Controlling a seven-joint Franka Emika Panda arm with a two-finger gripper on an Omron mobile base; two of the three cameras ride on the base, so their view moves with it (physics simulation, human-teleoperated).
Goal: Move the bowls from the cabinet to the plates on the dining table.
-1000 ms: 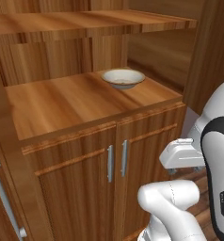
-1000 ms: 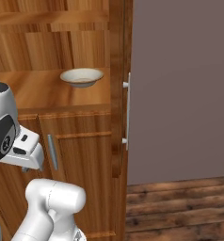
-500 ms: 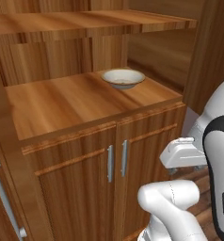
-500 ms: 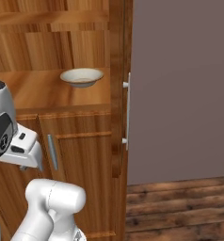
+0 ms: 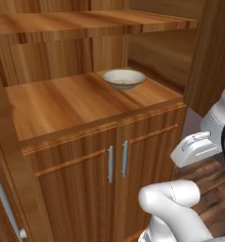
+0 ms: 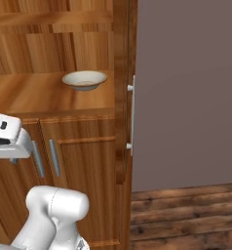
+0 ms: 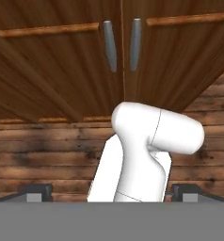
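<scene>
One bowl (image 5: 124, 78), shallow and beige with a brown rim, rests on the open cabinet's wooden shelf (image 5: 62, 101), near the shelf's back right. The right base view has the same bowl (image 6: 85, 79) just left of the cabinet's open door (image 6: 122, 97). My gripper (image 7: 111, 193) hangs low in front of the cabinet's shut lower doors (image 7: 122, 44), well below the bowl and pointing down along them to the floor. Its fingertips (image 7: 35, 192) stand far apart, open, with nothing between them. The plates and the dining table are out of view.
Two slim grey handles (image 5: 117, 162) meet at the middle of the lower doors. A higher shelf (image 5: 86, 21) overhangs the bowl. The open door's bar handle (image 6: 132, 117) juts out beside a grey wall (image 6: 186, 93). Dark plank floor (image 6: 186, 215) lies to the right.
My hand has drifted slightly back, away from the cabinet's doors. The bowl has stayed put and the jaws are as wide as before.
</scene>
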